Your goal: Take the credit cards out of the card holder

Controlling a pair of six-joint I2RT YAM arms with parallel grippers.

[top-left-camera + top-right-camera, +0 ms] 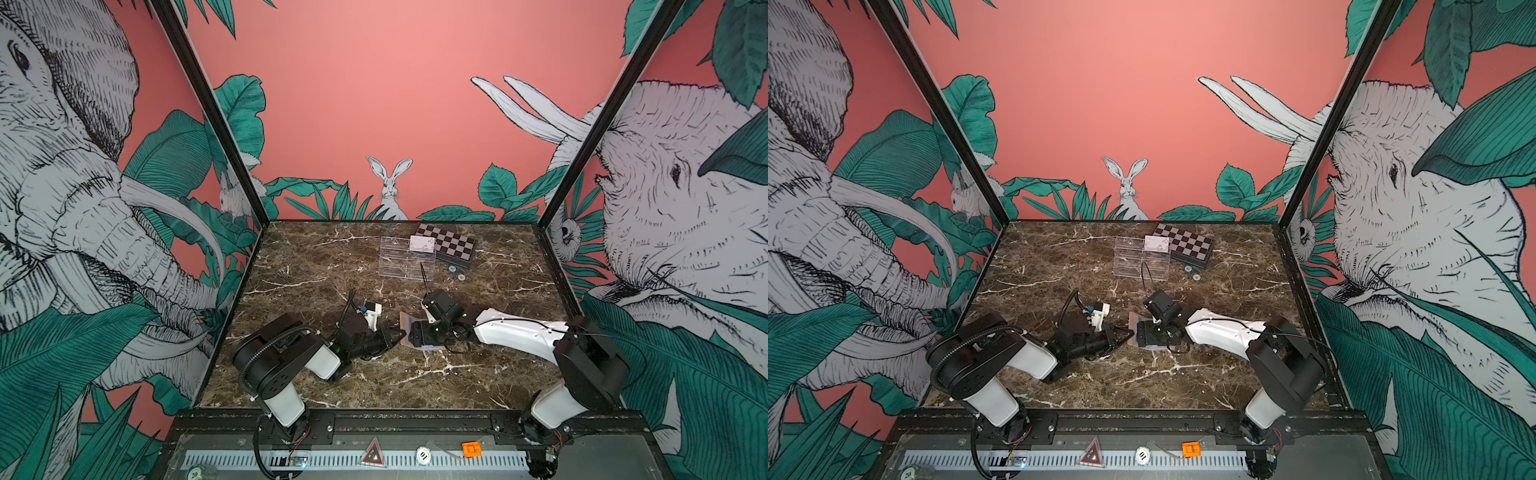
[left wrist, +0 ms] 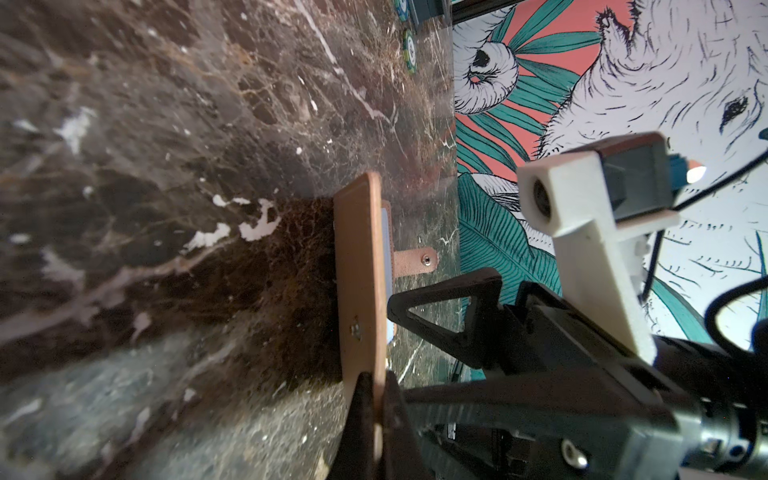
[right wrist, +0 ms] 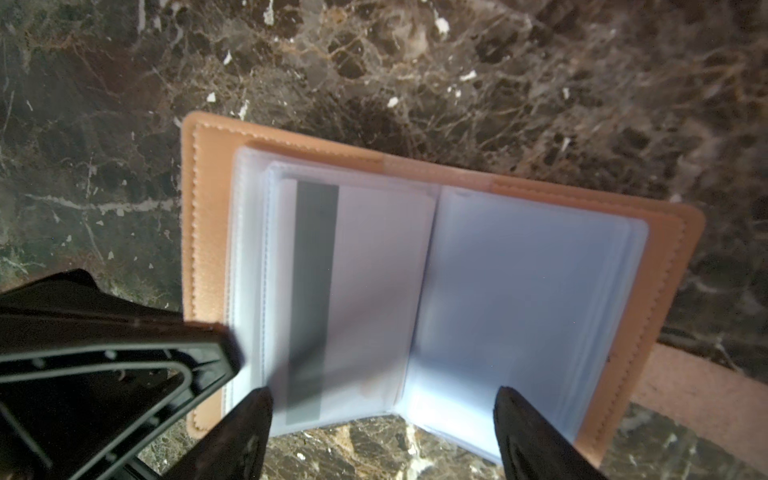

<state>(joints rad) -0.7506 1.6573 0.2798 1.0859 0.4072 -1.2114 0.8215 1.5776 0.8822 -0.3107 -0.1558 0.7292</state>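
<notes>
Card holder lies open, left end effector pinching its cover, right end effector wide above credit card

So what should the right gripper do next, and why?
Probably lower the right gripper onto the near edge of the striped credit card and close. The card holder lies open, the left gripper pinches its edge, and the right gripper hovers open above that card, not yet pulled out.

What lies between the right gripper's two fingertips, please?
The right wrist view shows the right gripper open over the open card holder; between its fingertips lie the holder's pale sleeves, one holding a dark-striped credit card.
</notes>
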